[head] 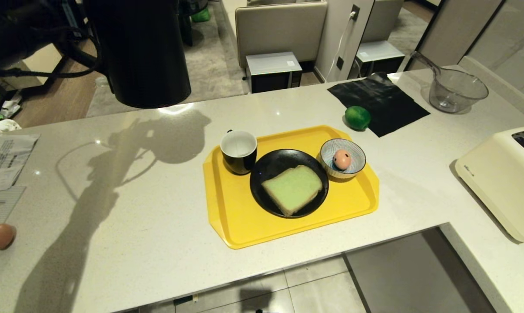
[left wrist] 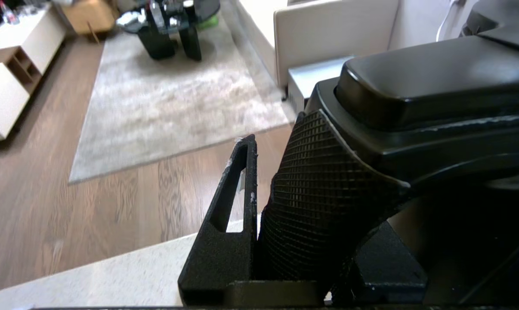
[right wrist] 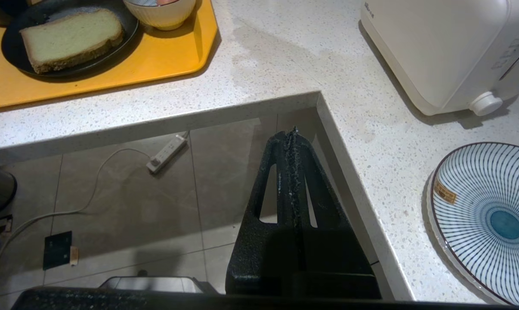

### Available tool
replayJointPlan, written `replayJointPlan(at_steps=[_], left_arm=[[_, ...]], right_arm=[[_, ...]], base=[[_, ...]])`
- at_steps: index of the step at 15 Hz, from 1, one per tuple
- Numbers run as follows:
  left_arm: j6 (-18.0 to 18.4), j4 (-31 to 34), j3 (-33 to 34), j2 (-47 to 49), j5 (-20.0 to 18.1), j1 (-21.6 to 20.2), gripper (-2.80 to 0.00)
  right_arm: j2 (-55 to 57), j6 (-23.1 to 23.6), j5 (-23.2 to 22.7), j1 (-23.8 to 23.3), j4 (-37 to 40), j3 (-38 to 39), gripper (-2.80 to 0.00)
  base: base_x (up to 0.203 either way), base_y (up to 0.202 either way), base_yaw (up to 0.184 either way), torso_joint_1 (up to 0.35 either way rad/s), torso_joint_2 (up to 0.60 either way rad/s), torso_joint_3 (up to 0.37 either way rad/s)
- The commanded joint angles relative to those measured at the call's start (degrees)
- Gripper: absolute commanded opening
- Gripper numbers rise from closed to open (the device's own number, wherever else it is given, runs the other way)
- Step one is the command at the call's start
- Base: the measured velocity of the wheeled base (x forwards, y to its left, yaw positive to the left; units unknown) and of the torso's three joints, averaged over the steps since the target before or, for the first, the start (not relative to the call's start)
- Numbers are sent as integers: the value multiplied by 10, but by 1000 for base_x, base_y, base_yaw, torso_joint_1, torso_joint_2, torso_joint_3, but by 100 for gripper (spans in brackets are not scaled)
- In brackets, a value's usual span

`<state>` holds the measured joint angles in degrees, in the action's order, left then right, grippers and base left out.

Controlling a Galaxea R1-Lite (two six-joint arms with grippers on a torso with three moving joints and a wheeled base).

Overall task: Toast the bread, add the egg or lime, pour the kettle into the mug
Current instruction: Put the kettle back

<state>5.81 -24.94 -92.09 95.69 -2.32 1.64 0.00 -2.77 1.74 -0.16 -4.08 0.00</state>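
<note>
right gripper (right wrist: 295,142): parked low over the floor just off the counter's inner corner, fingers pressed together, holding nothing
counter (head: 136,226): pale speckled stone, l-shaped, with a cream toaster (head: 505,182) on the right wing
tray (head: 244,226): yellow, flat on the counter in front of the robot
bread (head: 293,188): pale green slice lying on a black plate (head: 266,169) in the middle of the tray
mug (head: 239,151): black with white inside, upright on the tray's far left part, just beside the plate
egg (head: 342,159): pinkish, sitting in a small striped bowl (head: 353,150) on the tray's far right part
lime (head: 357,117): on the counter beyond the tray, at the edge of a black cloth (head: 388,104)
kettle (head: 142,52): lifted clear of the counter at far left, casting a shadow on the stone
left gripper (left wrist: 294,202): clamped on the kettle's textured handle, one finger (left wrist: 231,202) showing beside it
</note>
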Motion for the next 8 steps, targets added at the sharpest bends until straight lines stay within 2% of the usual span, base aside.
replayJointPlan(at_steps=[1,5,8], left_arm=[[-2,-80,76,-12,0,-6,-280],[-4,-233,262,-25,-3,-23,-280],[-5,-382,348,9,-47,-64,-280]], right_arm=[[1,0,0,0,0,15,-280],[1,0,0,0,0,15,-280],[1,0,0,0,0,15,-280]], base=[[0,0,0,0,0,0],[0,0,0,0,0,0],[0,0,0,0,0,0]])
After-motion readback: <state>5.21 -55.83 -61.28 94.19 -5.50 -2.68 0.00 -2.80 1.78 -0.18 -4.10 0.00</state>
